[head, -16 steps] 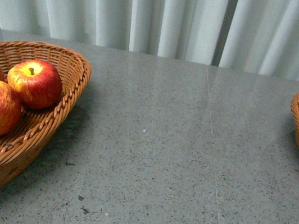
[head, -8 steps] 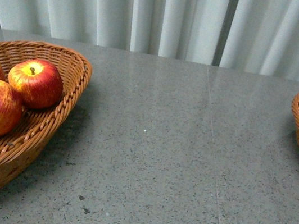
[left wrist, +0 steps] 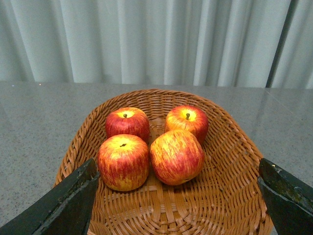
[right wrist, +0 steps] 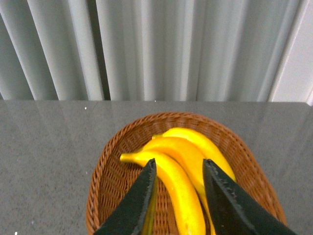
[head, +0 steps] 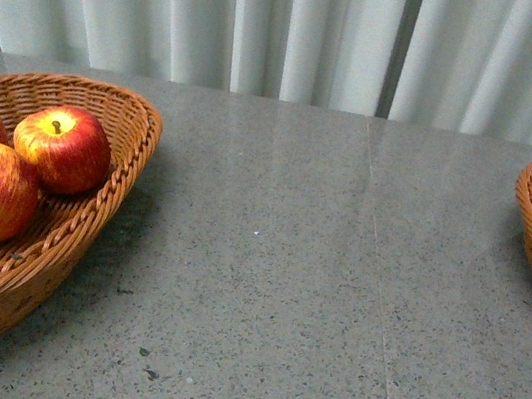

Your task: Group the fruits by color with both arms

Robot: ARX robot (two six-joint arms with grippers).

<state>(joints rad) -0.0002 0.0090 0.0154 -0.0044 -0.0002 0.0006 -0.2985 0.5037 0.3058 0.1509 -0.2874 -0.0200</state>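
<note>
Left gripper (left wrist: 178, 196) spread wide above left wicker basket (left wrist: 234, 147), holding nothing. Inside, 4 red apples (left wrist: 176, 155) packed close together, 3 with stems up. Right gripper (right wrist: 178, 196) at narrow opening, nothing between its fingers. Bananas lying in right wicker basket (right wrist: 105, 176). Both baskets on grey table (head: 286, 264), well apart.

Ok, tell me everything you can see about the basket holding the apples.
The apple basket is brown woven wicker, oval, with a braided rim. It sits upright on the grey table, at the left in the front view. Four apples rest inside, clustered together. The left gripper hangs over it, jaws wide, touching nothing.
</note>
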